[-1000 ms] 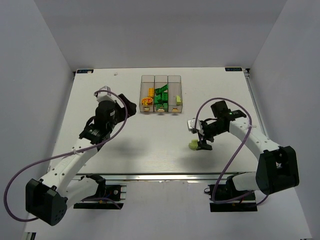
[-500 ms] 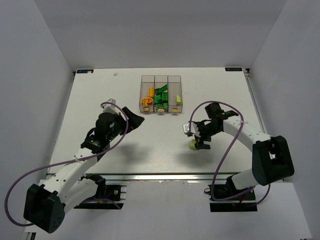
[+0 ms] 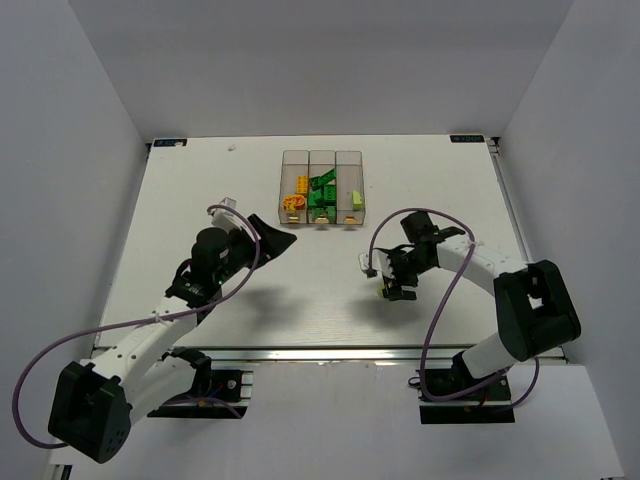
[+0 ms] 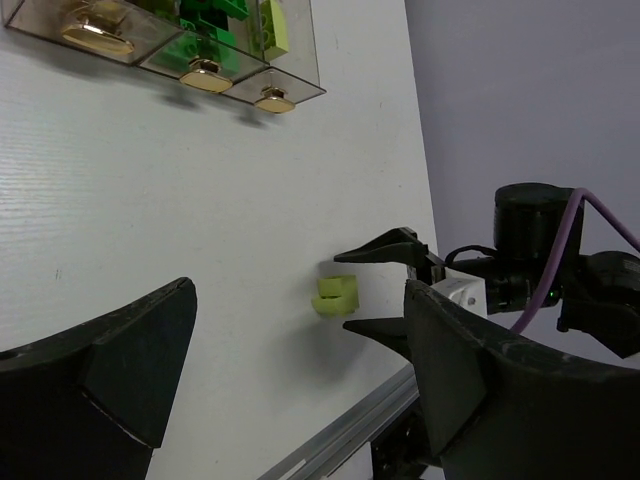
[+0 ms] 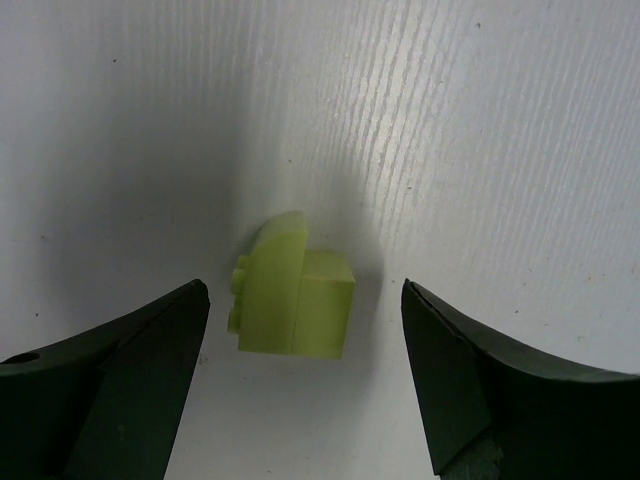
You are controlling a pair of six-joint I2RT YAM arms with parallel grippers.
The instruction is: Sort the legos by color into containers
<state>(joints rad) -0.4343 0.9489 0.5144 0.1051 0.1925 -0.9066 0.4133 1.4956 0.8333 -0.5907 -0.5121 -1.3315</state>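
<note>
Pale yellow-green on white, orange and green behind tinted plastic

The lone lego brick [image 5: 293, 300] is a plain pale yellow-green on a white table [image 5: 480, 120] marked with fine parallel ribbing. The containers [image 3: 322, 187] are clear plastic, brownish-tinted in the left wrist view, each with a gold-coloured knob [image 4: 207, 76]. The left bin shows orange legos [image 3: 292, 203], the middle bright green legos [image 3: 321, 193] and the right a pale yellow-green piece [image 3: 357, 197]. The left arm [image 3: 150, 325] and right arm [image 3: 480, 262] are white and black with purple cables [image 4: 578, 200]. The fingers [image 5: 110, 380] of the right gripper [image 5: 305, 288] are very dark, almost black.
</note>
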